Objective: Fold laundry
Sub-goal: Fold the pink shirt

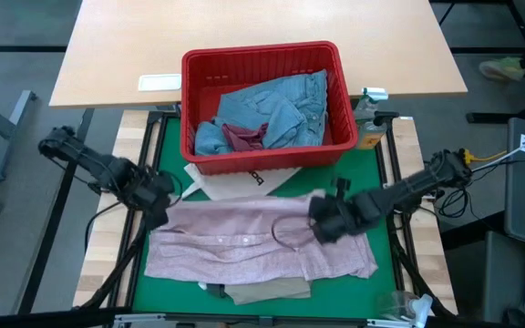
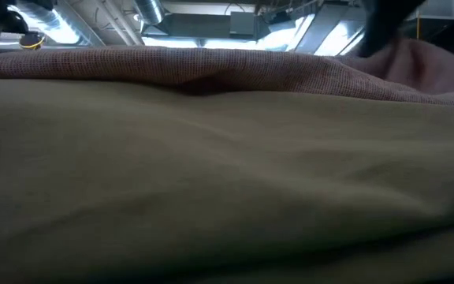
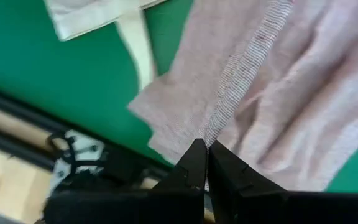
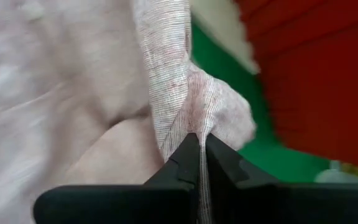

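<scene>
The mottled pink top (image 1: 258,241) lies spread across the middle of the green mat (image 1: 167,146), its buttoned front up, covering most of the beige trousers (image 1: 267,292) that peek out toward the mat's near edge. The left gripper (image 1: 158,214) pinches the top's far left edge, jaws closed tight on the fabric hem, and the right gripper (image 1: 322,228) is likewise clamped on a bunched fold near the far right part of the garment. Both grips sit along the same far edge, likely so the arms can lift and carry it over together for a fold. The light blue denim jeans (image 1: 281,105) wait in the red plastic basket (image 1: 199,68) at the mat's far edge.
</scene>
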